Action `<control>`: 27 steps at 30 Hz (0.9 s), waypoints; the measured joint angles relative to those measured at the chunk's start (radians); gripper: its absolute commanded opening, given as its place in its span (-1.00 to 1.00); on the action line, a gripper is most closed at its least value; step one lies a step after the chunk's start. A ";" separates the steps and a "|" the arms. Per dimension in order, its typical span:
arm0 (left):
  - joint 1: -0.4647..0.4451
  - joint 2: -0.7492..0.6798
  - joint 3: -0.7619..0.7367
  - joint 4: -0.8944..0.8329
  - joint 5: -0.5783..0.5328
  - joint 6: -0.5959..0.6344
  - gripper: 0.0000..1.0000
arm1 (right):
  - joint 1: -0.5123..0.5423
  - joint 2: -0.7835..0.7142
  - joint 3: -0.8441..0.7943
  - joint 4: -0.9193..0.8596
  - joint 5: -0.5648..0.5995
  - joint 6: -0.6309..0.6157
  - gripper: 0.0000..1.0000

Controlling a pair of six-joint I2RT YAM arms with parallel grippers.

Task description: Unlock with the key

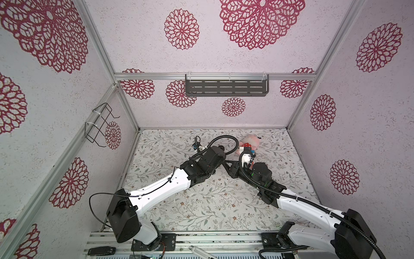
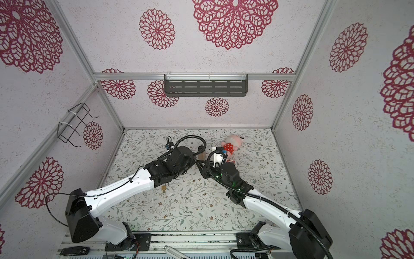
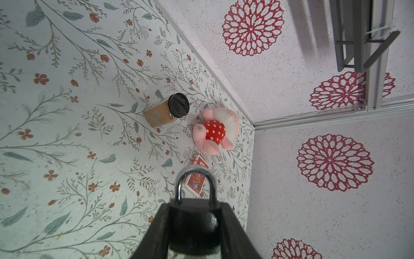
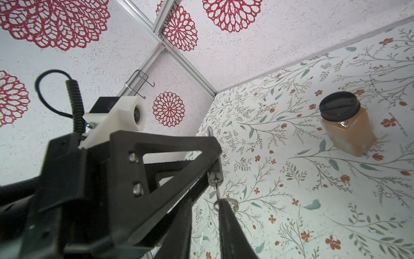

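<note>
Right gripper (image 4: 206, 209): jaws stand a little apart, with floor visible through the gap and nothing clamped. The key (image 4: 216, 190) hangs edge-on just off one fingertip. Its key ring (image 4: 215, 205) is at that finger's inner face; whether they touch, cannot tell. The key looks seated in the underside of the padlock (image 3: 192, 226), but the keyway itself is hidden.

Left gripper (image 3: 193, 214): closed on the black padlock body, held clear of the table (image 4: 291, 201). The shackle (image 3: 195, 179) has both legs seated, so the padlock is locked.

Step in hand, as I judge it: take hold of the key and turn.
- Close on the flat bow, not the loose ring.
- Rotate about the blade's own line, with no side load.
- Left arm keeps the body rigid as counter-torque.
- Watch the shackle for the pop.

Beyond:
- Red card box (image 3: 199, 162) lying flat; its print is too blurred to read.
- Jar (image 3: 165, 112) with a black lid and tan contents; the fine print on its label is illegible.
- Pink plush toy (image 3: 212, 132) in a red polka-dot dress, near the far wall.

No brand is legible anywhere, and none shows on the padlock.
</note>
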 measured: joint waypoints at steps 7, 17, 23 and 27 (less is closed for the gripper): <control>0.000 0.000 -0.013 0.006 0.003 -0.004 -1.00 | -0.009 0.045 0.011 -0.006 -0.001 0.026 -0.54; 0.000 0.000 -0.013 0.023 0.004 -0.005 -1.00 | -0.017 0.087 0.024 0.007 -0.022 0.045 -0.64; 0.000 0.000 -0.013 0.024 0.000 -0.004 -1.00 | -0.018 0.101 0.024 0.034 -0.039 0.054 -0.82; 0.000 0.000 -0.013 0.027 -0.004 -0.004 -1.00 | -0.024 0.103 0.024 0.033 -0.044 0.069 -0.91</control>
